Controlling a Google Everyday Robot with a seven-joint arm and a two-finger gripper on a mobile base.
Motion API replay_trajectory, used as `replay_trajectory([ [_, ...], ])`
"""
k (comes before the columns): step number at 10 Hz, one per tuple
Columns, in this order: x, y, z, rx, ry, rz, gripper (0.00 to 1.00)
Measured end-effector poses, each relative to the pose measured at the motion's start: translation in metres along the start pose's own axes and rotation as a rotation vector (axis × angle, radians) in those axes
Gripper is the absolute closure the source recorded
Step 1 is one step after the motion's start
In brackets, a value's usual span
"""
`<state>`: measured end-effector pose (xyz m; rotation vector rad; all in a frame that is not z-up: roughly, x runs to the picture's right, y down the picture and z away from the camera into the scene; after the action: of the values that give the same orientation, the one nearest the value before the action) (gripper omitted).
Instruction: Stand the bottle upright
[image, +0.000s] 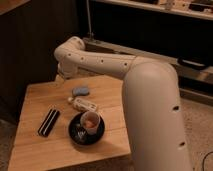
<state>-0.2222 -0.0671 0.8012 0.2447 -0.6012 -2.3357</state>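
the bottle (84, 104) lies on its side near the middle of the bench (35, 150), so the job is all ahead: nothing grips it and it is not tipped up at all. just behind it sits a blue-grey lump (80, 91), and just in front a dark plate (75, 139) carrying a cup (91, 121). a black case (48, 122) lies off to one side. the end effector (60, 78) hangs over the bench's far corner, well apart from the bottle, spread wide and empty (the arm hides much of it). left to do, by my reckoning: reach, grasp, stand it up.
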Motion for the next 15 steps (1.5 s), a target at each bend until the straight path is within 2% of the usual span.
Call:
replay_trajectory([
  [3, -0.009, -0.002, 0.019, 0.044, -0.005, -0.003, 0.20],
  [5, -0.011, -0.006, 0.025, 0.051, -0.009, -0.014, 0.20],
  [9, -0.009, -0.020, 0.038, -0.021, -0.083, -0.071, 0.20],
  [10, -0.010, -0.021, 0.040, -0.027, -0.096, -0.072, 0.20],
  [12, -0.015, -0.020, 0.049, -0.021, -0.117, -0.060, 0.20],
  [15, -0.025, -0.018, 0.061, 0.016, -0.137, -0.048, 0.20],
])
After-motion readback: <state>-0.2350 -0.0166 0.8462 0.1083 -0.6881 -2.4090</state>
